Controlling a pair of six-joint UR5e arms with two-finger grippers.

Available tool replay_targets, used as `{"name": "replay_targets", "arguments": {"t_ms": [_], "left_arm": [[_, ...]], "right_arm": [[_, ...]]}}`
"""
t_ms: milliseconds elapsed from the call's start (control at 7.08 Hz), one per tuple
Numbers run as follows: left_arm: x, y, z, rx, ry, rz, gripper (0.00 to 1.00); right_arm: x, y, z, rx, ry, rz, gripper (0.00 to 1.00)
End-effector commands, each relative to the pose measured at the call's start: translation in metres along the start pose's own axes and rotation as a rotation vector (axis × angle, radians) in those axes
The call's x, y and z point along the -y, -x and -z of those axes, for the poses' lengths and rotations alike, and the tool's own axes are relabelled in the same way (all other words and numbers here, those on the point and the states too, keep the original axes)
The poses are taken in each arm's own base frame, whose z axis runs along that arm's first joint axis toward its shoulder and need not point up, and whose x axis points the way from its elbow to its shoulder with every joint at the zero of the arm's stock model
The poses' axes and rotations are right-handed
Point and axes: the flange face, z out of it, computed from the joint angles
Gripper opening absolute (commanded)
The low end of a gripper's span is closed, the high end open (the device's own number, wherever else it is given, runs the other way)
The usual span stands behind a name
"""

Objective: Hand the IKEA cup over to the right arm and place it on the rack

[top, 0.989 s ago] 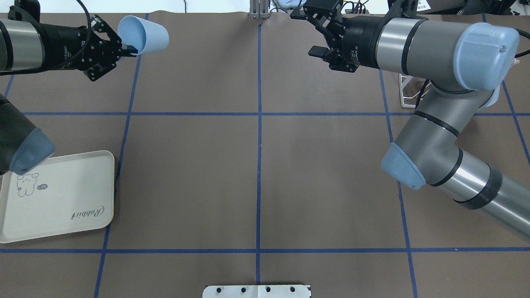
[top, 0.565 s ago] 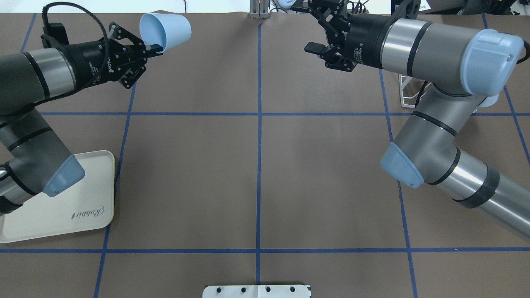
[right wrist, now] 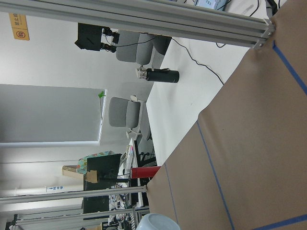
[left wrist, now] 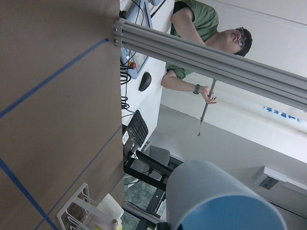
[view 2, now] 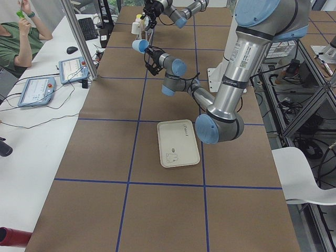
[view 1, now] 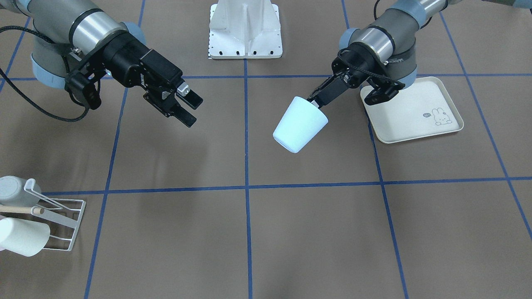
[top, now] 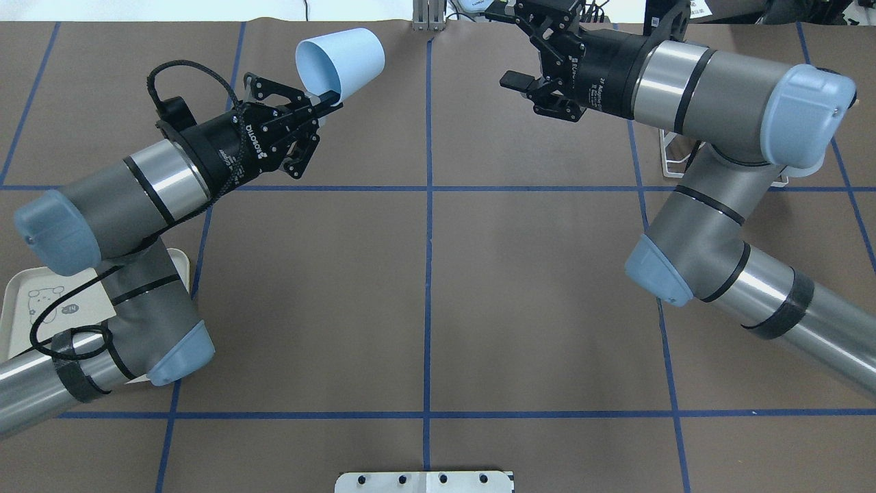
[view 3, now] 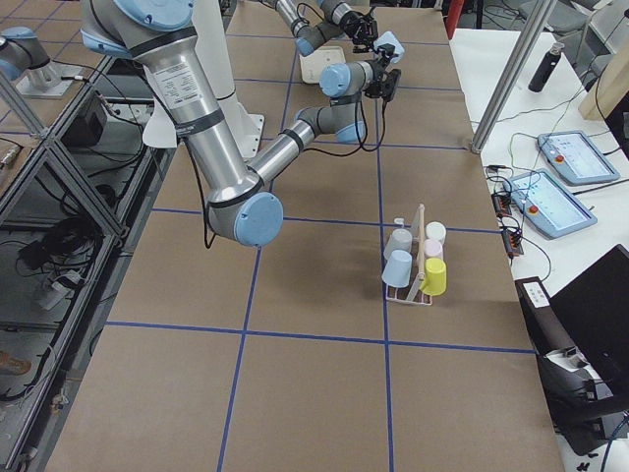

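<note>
Fingers on my left arm (view 1: 318, 101) are clamped on the rim of the pale blue cup (view 1: 300, 124), one inside the mouth and one outside, so the cup hangs out in front of them, tilted, with its closed base pointing away from my wrist. It is up in the air over the bench (top: 424, 287), touching nothing else. My right fingers (view 1: 185, 118) are spread apart and hold nothing, aimed across the middle toward the cup.

Over the last second my left arm has swung the cup in from the far left side of the bench until it sits just short of the blue centre line (top: 429, 123) in the overhead view. My right fingers have hardly moved in that time and have stayed apart. The gap between the cup and them has closed a good deal, but the two are not yet near enough to touch.

I judge the handover is close but not begun: the cup's base and side are turned toward my right arm, which gives it free wall to take hold of. The tray (view 1: 411, 120) lies behind my left wrist, bare. The rack (view 1: 77, 224) waits well off at my right end of the bench, with a wooden dowel (view 1: 18, 209) through it and other cups already on it
</note>
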Motion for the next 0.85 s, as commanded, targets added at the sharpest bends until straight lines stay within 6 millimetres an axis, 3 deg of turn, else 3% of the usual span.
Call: {"name": "replay_targets", "arguments": {"t_ms": [0,424,706], "left_arm": [[-0.035,0.020,-0.022,-0.061,0.029,0.051,0.00],[-0.070,0.031,-0.036,-0.111,0.036,0.107,0.00],[-0.078,0.033,-0.057,-0.128,0.029,0.112,0.00]], "right_arm": [[0.002,-0.006,0.006,0.018,0.010,-0.019,1.00],[-0.004,-0.015,0.000,0.002,0.019,-0.028,1.00],[-0.015,-0.020,-0.004,-0.006,0.038,-0.034,1.00]]}}
